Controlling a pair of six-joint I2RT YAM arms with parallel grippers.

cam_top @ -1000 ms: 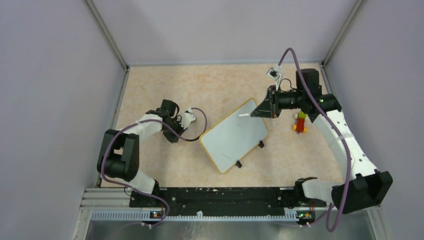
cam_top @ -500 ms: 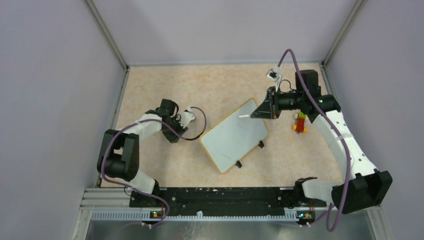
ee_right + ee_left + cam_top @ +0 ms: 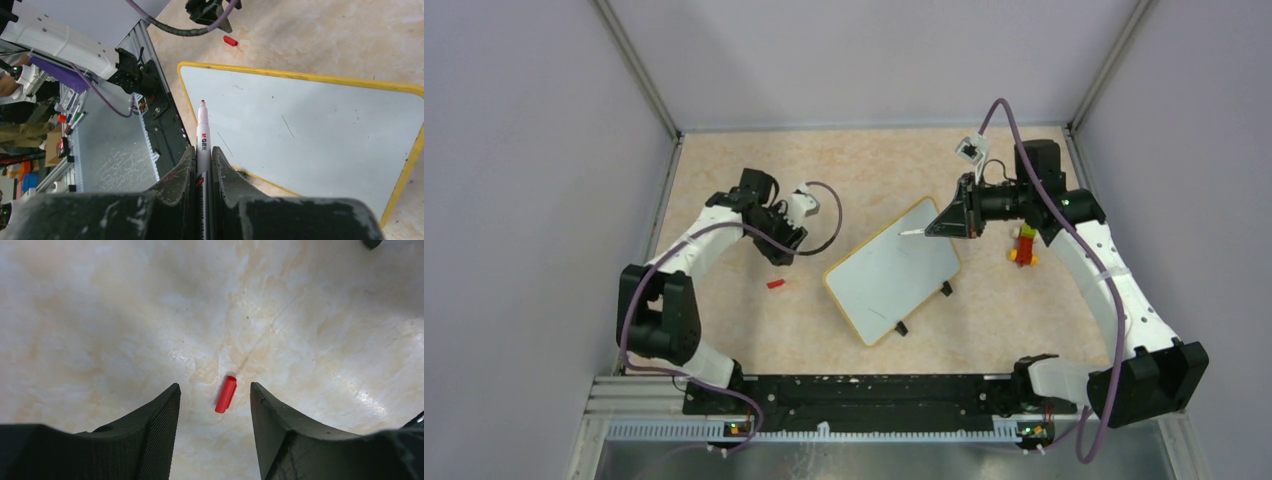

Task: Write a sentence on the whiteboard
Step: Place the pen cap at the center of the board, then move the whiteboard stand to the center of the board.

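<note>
Surface: marbled beige, carrying all items.

Whiteboard: lies flat near the middle of the surface, turned at an angle, between the two arms. Its face shows only faint grey marks. No red writing is visible, so the sentence is judged not yet begun.

Right gripper: pressed together on the marker, pinching its barrel. The uncapped red tip points out over the whiteboard's far corner area. The tip does not touch the face.

Left gripper: spread and holding nothing, hanging above the surface well to the left of the whiteboard.

Toy: a small red, yellow and green piece, just beside the right arm and apart from the whiteboard.

Cap: small and red, lying on the surface below the gap of the left gripper and touching neither finger.

Step in hand: marker uncapped and held high above the whiteboard. The next move calls for lowering the tip to light contact and drawing steady strokes without shifting the unheld whiteboard.

Count: one whiteboard, one marker, one cap, one toy, two grippers.
</note>
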